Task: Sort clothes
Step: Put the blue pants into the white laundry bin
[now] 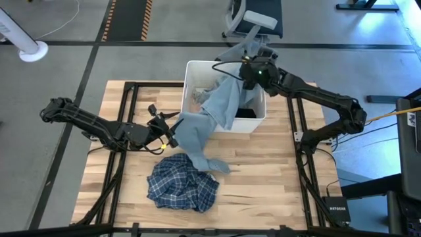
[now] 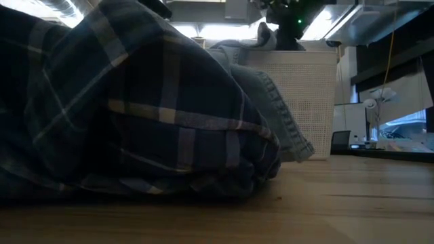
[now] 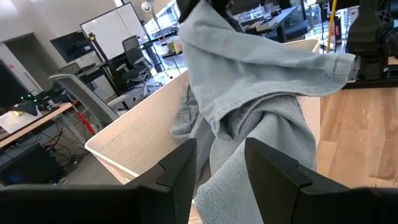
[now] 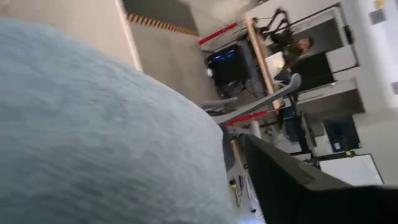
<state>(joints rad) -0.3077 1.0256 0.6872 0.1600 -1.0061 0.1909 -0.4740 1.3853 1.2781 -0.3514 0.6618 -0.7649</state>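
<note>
A large grey-blue shirt [image 1: 220,105] drapes from my right gripper [image 1: 247,66] above the white bin [image 1: 191,72], over the bin's near rim and down to the table. Its lower end [image 1: 214,161] lies on the wood. My left gripper [image 1: 170,131] stands level at the shirt's left edge, part open. A blue-and-white plaid shirt [image 1: 183,184] lies crumpled near the front edge and fills the low view [image 2: 135,108]. In the right wrist view the grey-blue shirt [image 4: 93,124] covers most of the picture. My left gripper holds nothing between its two fingers [image 3: 180,168]. It comes at the cloth level, from the table's left. Above the gripper the shirt rises over the bin; below it the cloth falls to the table.
Small light pieces [image 1: 200,97] and a dark one [image 1: 247,113] lie inside the bin. An office chair [image 1: 253,16] stands beyond the far edge. Bare wood [image 1: 263,178] shows to the right of the plaid shirt.
</note>
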